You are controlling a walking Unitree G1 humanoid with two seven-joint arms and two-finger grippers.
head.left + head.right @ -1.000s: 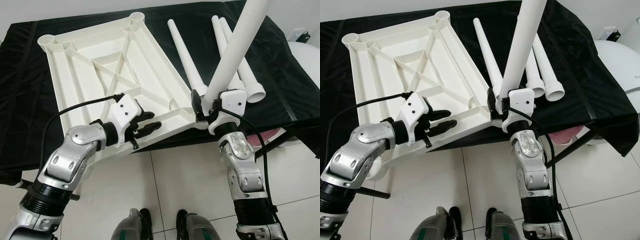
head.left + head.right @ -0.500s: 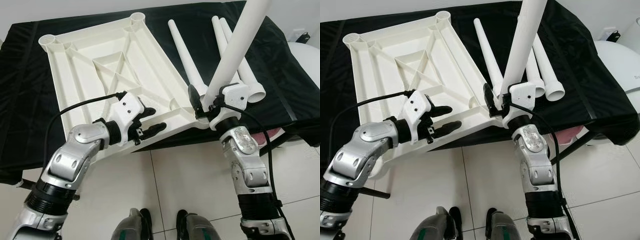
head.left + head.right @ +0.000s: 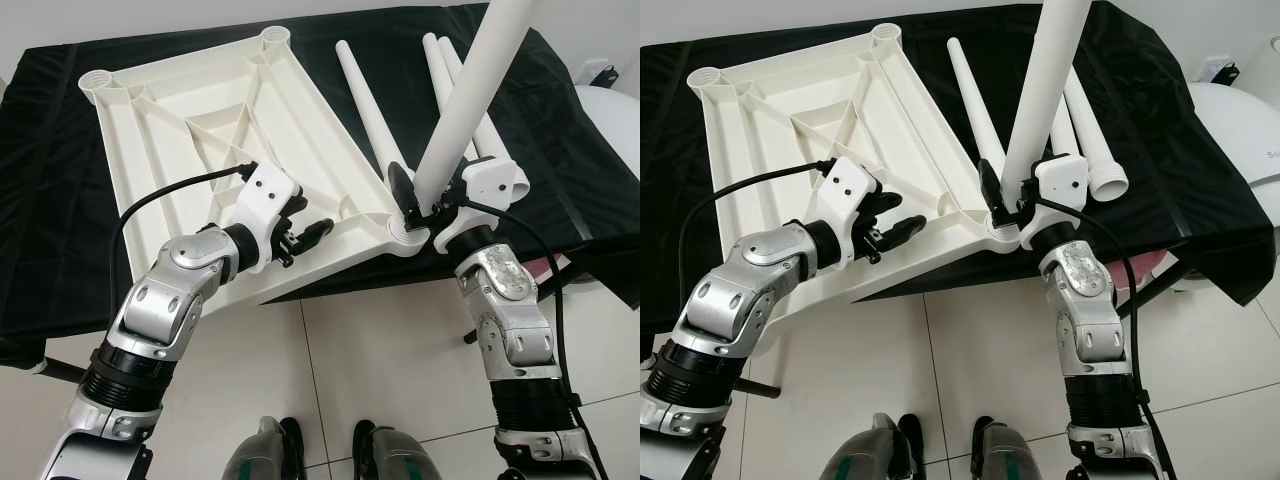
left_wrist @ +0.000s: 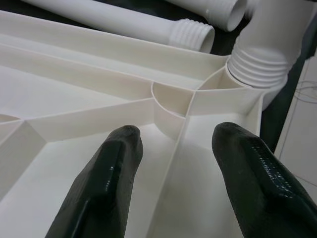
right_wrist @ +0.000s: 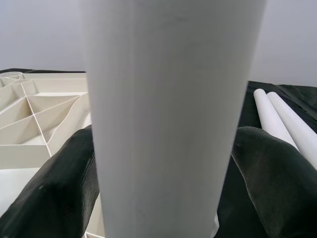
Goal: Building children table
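The white plastic tabletop [image 3: 200, 110] lies upside down, ribs up, on a black-covered table. My right gripper [image 3: 425, 205] is shut on a white leg [image 3: 470, 100] that stands steeply, its threaded end [image 4: 260, 64] sitting in the tabletop's near right corner socket [image 3: 405, 235]. In the right wrist view the leg [image 5: 168, 99] sits between both fingers [image 5: 54, 188]. My left gripper [image 3: 305, 225] is open over the tabletop's near edge, just left of that corner. Its fingers [image 4: 106, 183] straddle a rib without clamping it.
Three loose white legs [image 3: 368, 110] [image 3: 480, 130] lie on the black cloth [image 3: 560, 150] right of the tabletop. A white rounded object [image 3: 610, 110] stands at the far right. Tiled floor [image 3: 380, 350] and my feet [image 3: 270, 450] are below the table's near edge.
My left gripper has moved slightly over the tabletop, toward the corner. The right gripper has barely moved, and the leg leans about as before.
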